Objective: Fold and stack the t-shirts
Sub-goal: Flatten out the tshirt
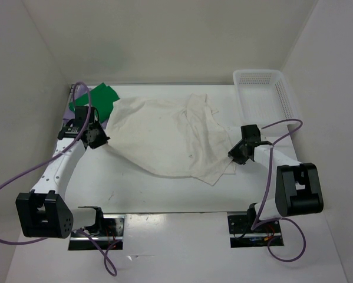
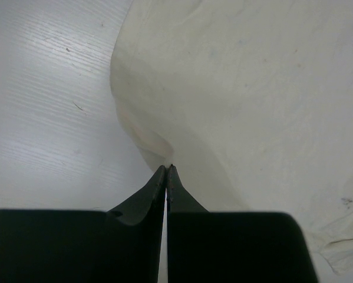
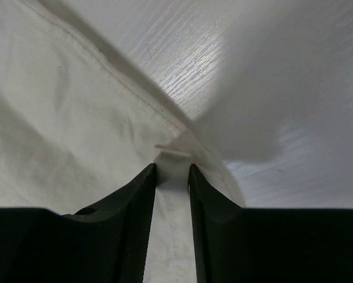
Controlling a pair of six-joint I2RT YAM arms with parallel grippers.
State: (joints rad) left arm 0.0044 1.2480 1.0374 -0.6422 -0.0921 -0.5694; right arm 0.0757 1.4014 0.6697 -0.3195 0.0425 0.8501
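Both arms stretch forward, the left gripper (image 2: pixel 166 171) pinched tight on the cream-white t-shirt (image 1: pixel 164 135) at its left edge, the right gripper (image 3: pixel 172 168) closing on its right hem, the cloth rumpled mid-table (image 1: pixel 164 194) between them.

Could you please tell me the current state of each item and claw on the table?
white shirt: unfolded, rumpled, pinched at left edge
green shirt: looks folded, far left corner
purple shirt: mostly hidden beneath green shirt
basket: upright, far right corner
left claw: shut on white shirt
right claw: closing on white shirt
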